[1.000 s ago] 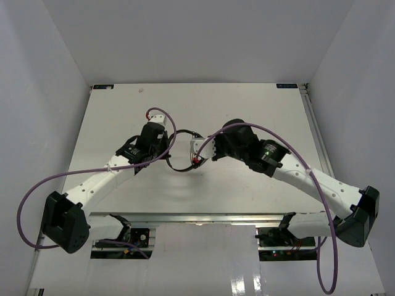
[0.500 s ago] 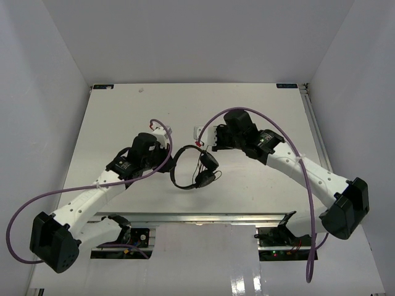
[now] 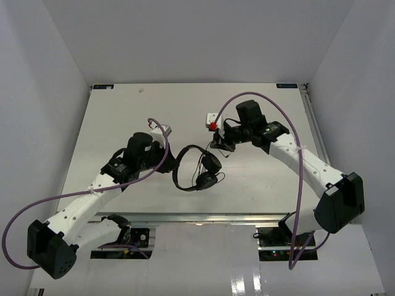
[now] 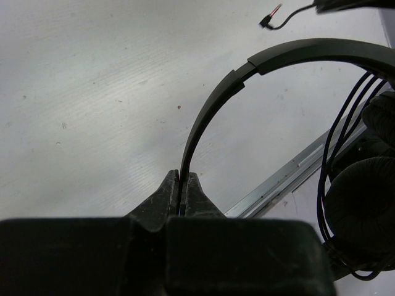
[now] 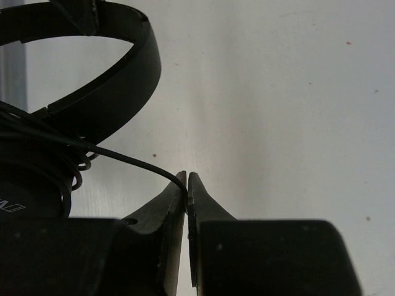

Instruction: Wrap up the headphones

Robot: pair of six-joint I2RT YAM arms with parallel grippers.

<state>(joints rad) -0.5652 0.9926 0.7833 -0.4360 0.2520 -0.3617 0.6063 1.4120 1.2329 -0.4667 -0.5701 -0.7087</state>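
The black headphones (image 3: 196,168) are held near the table's middle, the arched headband to the left and the two earcups to the right. My left gripper (image 3: 171,161) is shut on the headband (image 4: 210,117) at its left end. The earcups (image 4: 364,203) hang at the right of the left wrist view with several cord loops beside them. My right gripper (image 3: 217,145) is shut on the thin black cord (image 5: 133,162), which runs from its tips back to the earcups (image 5: 31,179). The cord's plug end (image 4: 266,21) hangs loose at the top of the left wrist view.
Thick purple cables arc over both arms (image 3: 290,129). The metal rail (image 3: 203,217) runs along the table's near edge, close under the headphones. White walls enclose the table on the left, right and back.
My right gripper has come down a little and turned, with the cord still in it. My left arm has shifted slightly toward the near edge with the headband still in it.
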